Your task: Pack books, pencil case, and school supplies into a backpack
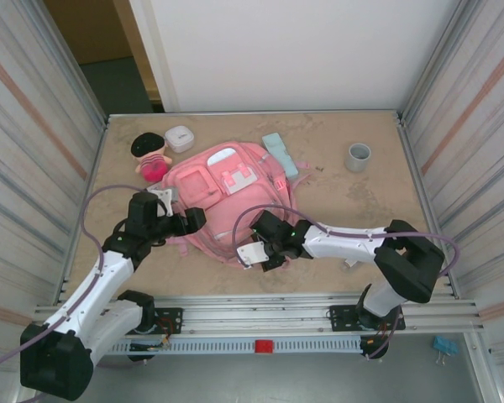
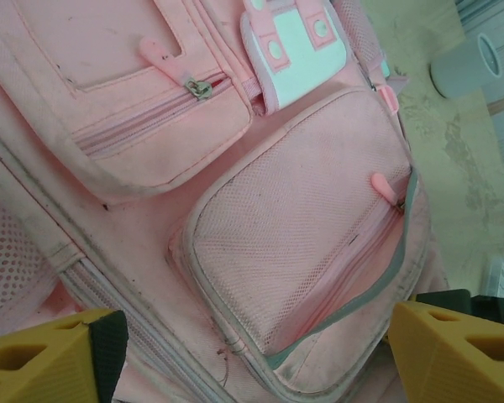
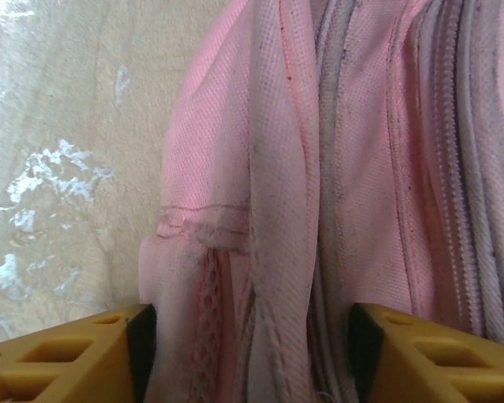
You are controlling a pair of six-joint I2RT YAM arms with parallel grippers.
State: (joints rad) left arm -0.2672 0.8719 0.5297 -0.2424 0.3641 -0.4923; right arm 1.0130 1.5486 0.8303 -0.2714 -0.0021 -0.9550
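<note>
Now the right gripper (image 3: 248, 336) straddles the near edge of the big pink fabric backpack (image 1: 206, 197), grip unclear; the left gripper (image 2: 252, 353) hangs wide open, empty, above its front.

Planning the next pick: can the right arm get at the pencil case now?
Probably, yes: the pencil case lies uncovered at the far right corner of the backpack; the right gripper straddles its fabric, so it must clear that first.

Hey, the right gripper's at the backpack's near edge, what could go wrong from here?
The right gripper straddles several bunched folds of the backpack, so it may pinch the wrong layer and leave it unopened. Tugging could also slide the backpack into the pencil case close beside its far edge.
</note>
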